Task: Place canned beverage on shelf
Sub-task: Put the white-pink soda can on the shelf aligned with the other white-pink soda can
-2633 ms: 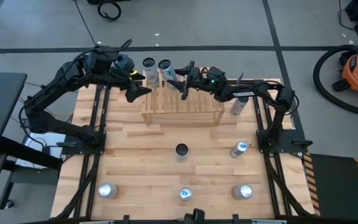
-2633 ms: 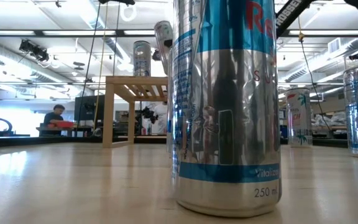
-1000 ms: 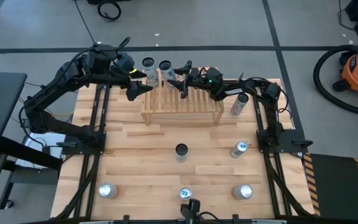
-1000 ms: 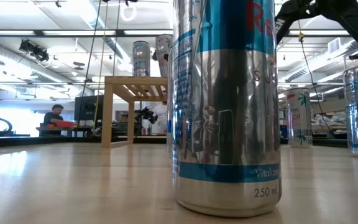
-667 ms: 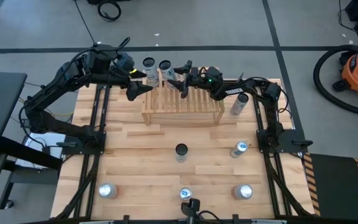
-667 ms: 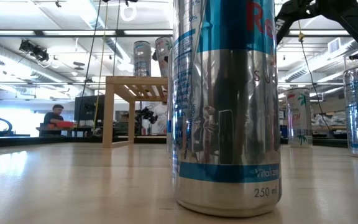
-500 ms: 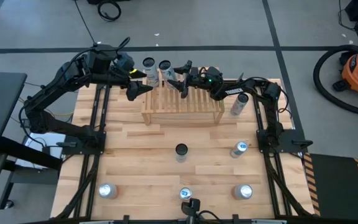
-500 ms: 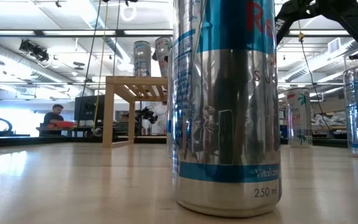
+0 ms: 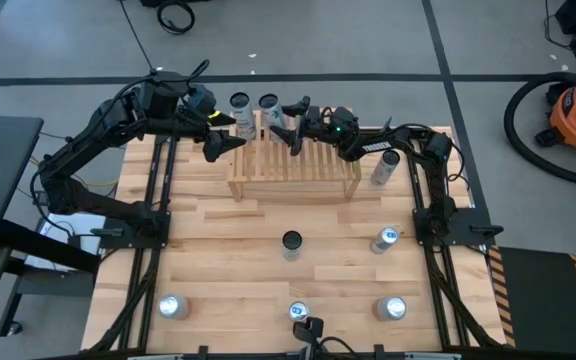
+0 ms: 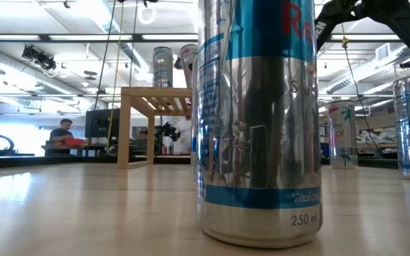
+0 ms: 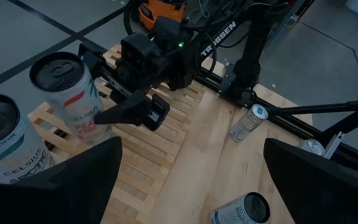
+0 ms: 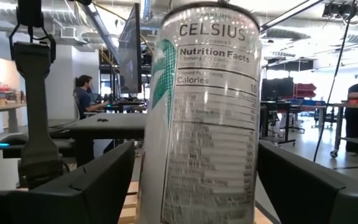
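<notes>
Occlusions and cut-offs

Low view: near can cut off at 12 o'clock edge, hides most of shelf. Right wrist view: Celsius can base out of frame.

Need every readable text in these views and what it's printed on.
"CELSIUS", "Nutrition Facts", "Calories", "10": can facing the right gripper; its finer print is too small to read.
"CELSIUS": the other shelf can.
"TROSSEN": right arm.
"250 m", "Vitaliz": nearest can in the low view; its red lettering is cut off.
Other cans' labels: too small or blurred to read.
</notes>
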You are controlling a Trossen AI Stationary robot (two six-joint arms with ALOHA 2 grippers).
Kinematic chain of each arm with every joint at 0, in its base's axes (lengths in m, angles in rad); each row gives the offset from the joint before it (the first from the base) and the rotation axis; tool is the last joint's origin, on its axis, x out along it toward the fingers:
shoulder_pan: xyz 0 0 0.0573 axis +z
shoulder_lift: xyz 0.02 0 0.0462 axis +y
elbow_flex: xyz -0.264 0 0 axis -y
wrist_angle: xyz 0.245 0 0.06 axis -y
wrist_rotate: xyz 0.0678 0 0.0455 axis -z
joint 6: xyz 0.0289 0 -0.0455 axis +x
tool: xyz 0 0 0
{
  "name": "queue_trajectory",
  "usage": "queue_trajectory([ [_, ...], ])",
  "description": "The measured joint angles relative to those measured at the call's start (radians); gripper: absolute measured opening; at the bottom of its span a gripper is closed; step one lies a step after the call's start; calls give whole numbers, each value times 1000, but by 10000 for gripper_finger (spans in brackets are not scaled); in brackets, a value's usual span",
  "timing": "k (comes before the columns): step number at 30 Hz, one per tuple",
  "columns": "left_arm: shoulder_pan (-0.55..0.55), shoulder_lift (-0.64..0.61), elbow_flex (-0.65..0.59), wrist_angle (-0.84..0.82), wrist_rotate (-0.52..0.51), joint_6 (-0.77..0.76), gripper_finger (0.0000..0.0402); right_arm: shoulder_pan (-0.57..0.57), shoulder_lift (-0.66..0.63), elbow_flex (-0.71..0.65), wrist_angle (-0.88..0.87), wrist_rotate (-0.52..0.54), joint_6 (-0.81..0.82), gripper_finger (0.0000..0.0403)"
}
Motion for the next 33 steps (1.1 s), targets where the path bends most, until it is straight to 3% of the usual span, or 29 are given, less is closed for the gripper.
queue_trajectory([
  [10, 0, 0, 0, 0, 0, 0, 393, 0, -2, -1, 2, -22, 15, 373],
  [33, 0, 0, 0, -8, 0, 0, 393, -9, -36, -2, 91, -109, 81, 374],
])
